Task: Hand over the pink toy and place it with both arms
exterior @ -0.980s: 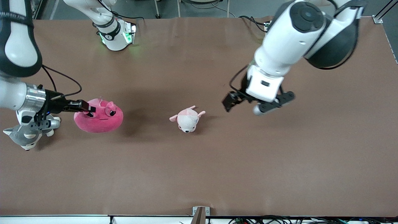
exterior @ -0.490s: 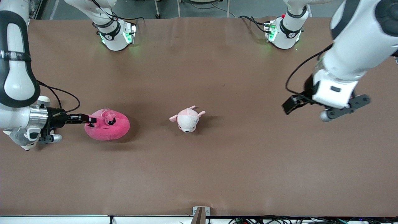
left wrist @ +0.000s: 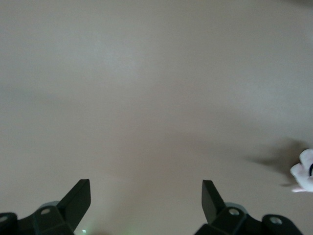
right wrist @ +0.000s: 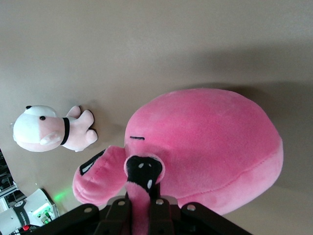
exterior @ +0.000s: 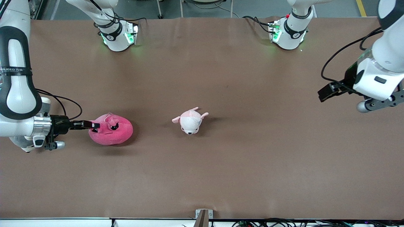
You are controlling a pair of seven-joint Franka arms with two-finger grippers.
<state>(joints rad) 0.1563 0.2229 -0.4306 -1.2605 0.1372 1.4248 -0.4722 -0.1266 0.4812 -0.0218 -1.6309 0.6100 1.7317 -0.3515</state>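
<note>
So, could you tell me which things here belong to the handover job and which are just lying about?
Part of the job:
- pink toy, on the table
- right gripper, shut on one of its ears
- left gripper, open, over the left arm's end of the table

Lying about:
- pale pink-and-white plush, mid-table

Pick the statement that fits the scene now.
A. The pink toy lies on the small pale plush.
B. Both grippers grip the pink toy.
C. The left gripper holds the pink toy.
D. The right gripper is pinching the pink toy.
D: the right gripper is shut on a fold of the pink toy; the left gripper is open over bare table.
</note>
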